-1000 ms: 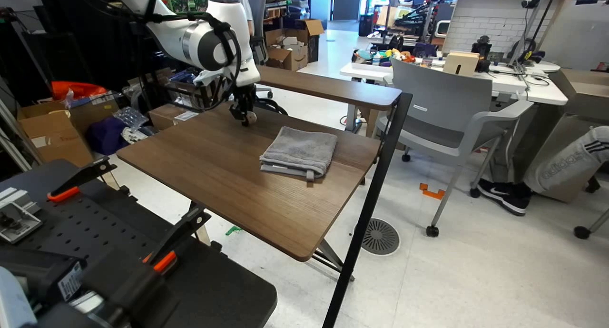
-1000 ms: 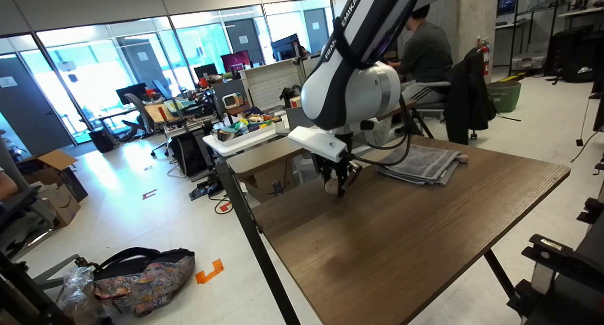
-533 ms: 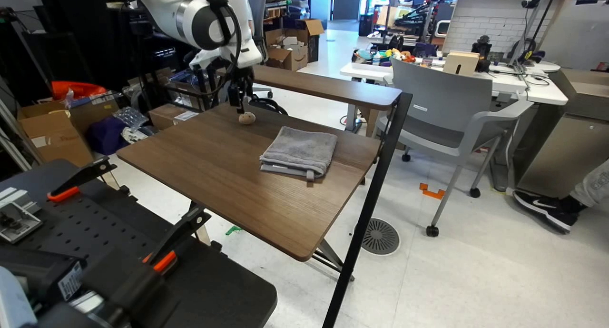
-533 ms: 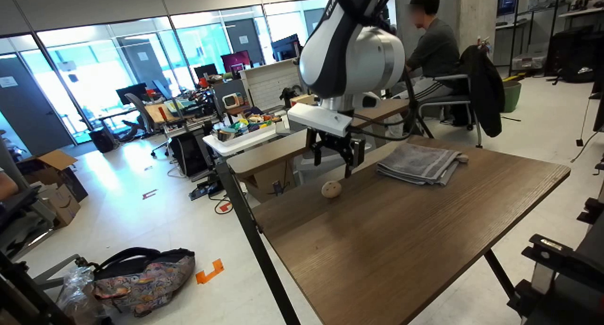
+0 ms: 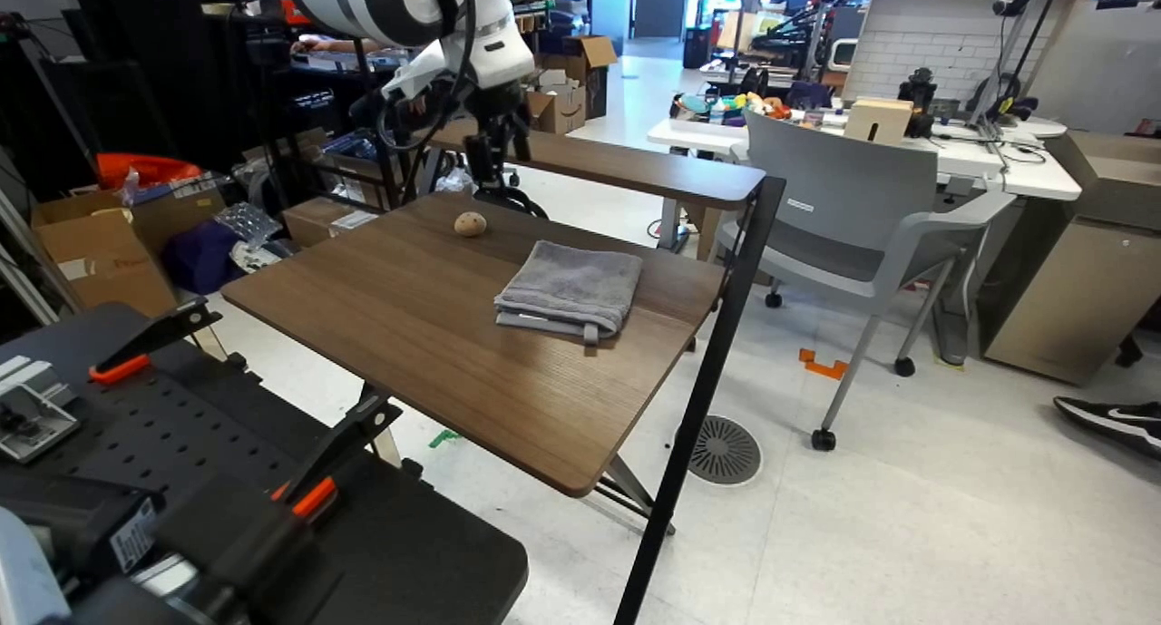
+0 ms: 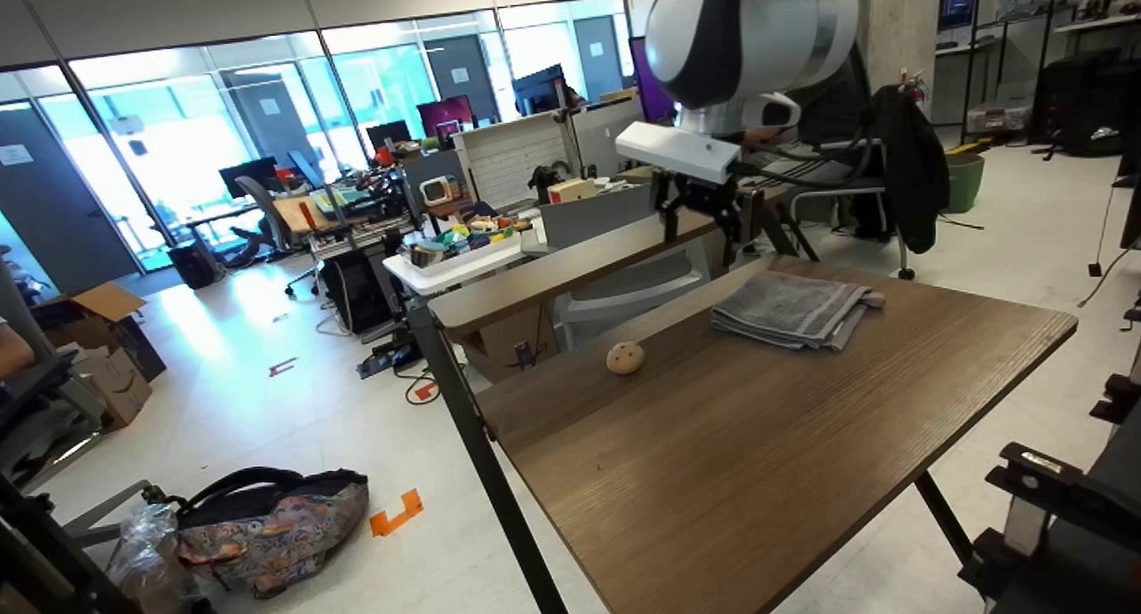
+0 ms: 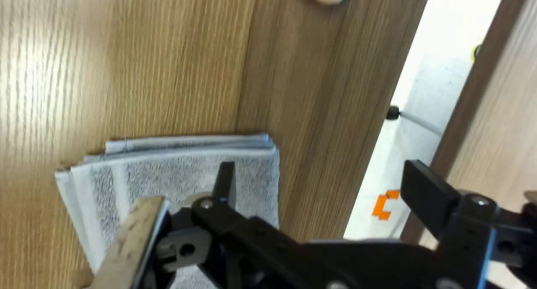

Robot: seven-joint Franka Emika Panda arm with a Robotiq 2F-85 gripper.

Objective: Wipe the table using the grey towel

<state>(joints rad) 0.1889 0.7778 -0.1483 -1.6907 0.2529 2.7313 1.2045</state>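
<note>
The table [image 5: 390, 307] has a dark brown wood-grain top, seen in both exterior views. On it lies the grey towel [image 6: 789, 311], folded flat in a rough square with its layered edge showing. Raised above the table's edge, my gripper [image 6: 700, 249] stands open and holds nothing. In the wrist view the gripper [image 7: 321, 165] has its fingers wide apart. One finger overlaps the towel [image 7: 168, 171] from this angle, and the other overlaps the gap beyond the table edge. The gripper is apart from the towel. Part of the towel is hidden behind the gripper in the wrist view.
A small tan round lump [image 6: 625, 358] rests on the table near the edge. A narrow raised wooden top [image 5: 626, 162] runs along that side, with a grey chair [image 5: 834, 199] beyond. A black post [image 5: 707, 380] stands at a table end. A black bench [image 5: 417, 534] with clamps is nearby.
My gripper, low at the tan lump a second ago, has opened and left it on the table. It has risen and shifted towards the towel's side. The towel has not moved.
</note>
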